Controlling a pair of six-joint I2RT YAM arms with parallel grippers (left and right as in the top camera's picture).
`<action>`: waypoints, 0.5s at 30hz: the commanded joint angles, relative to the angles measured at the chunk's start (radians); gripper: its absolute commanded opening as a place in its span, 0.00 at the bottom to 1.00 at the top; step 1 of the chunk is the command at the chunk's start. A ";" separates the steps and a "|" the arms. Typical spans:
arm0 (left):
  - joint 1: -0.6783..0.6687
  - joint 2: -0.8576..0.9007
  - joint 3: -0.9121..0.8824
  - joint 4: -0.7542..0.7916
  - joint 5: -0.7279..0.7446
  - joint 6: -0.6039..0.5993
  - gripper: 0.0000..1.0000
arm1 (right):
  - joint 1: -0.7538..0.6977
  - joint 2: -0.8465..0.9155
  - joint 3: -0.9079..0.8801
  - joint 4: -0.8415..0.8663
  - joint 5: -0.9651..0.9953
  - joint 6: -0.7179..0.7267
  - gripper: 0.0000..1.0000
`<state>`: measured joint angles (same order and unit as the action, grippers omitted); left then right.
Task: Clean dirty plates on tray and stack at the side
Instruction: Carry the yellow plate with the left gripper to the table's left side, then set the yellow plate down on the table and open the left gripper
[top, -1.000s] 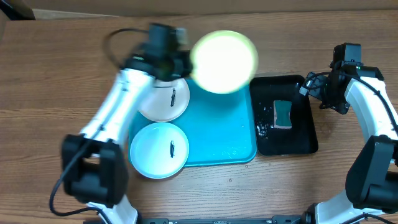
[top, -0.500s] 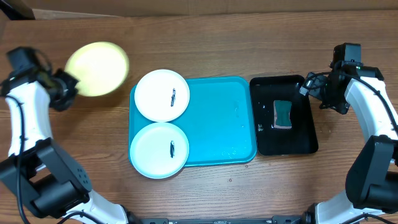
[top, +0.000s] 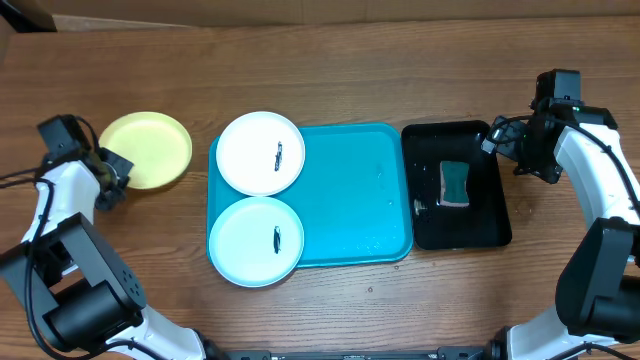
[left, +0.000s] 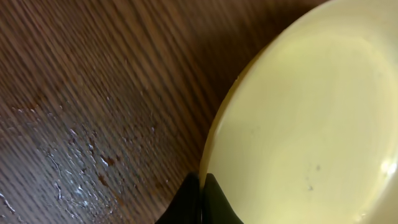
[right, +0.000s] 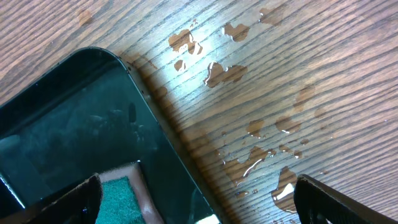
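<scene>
The yellow-green plate (top: 147, 149) is held just above the wood at the far left, off the turquoise tray (top: 350, 195). My left gripper (top: 112, 172) is shut on its rim; the left wrist view shows the jaws (left: 202, 196) pinching the yellow-green plate's (left: 305, 118) edge. The white plate (top: 255, 150) and the pale blue plate (top: 250, 240) lie on the tray's left half, each with a small dark smear. My right gripper (top: 500, 140) is open and empty above the right edge of the black tray; its fingers (right: 196, 199) frame the wet wood.
The small glossy black tray (top: 480, 225) stands right of the turquoise tray and holds a green sponge (top: 456, 183), also seen in the right wrist view (right: 115, 199). Water drops (right: 249, 124) lie on the wood beside the black tray (right: 68, 124).
My left arm has swung the yellow-green plate from above the tray's back edge to the far left and is lowering it toward the wood. The right arm has not moved.
</scene>
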<state>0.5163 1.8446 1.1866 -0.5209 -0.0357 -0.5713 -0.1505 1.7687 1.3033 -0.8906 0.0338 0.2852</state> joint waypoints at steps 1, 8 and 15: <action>-0.016 -0.034 -0.032 0.023 -0.019 -0.005 0.04 | -0.002 0.001 0.011 0.003 0.010 0.004 1.00; -0.022 -0.034 -0.038 0.023 -0.013 -0.001 0.13 | -0.002 0.001 0.011 0.003 0.010 0.003 1.00; -0.022 -0.035 0.031 -0.039 0.180 0.143 0.56 | -0.002 0.001 0.011 0.003 0.010 0.003 1.00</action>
<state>0.4988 1.8439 1.1622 -0.5220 0.0315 -0.5117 -0.1505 1.7687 1.3033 -0.8909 0.0334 0.2844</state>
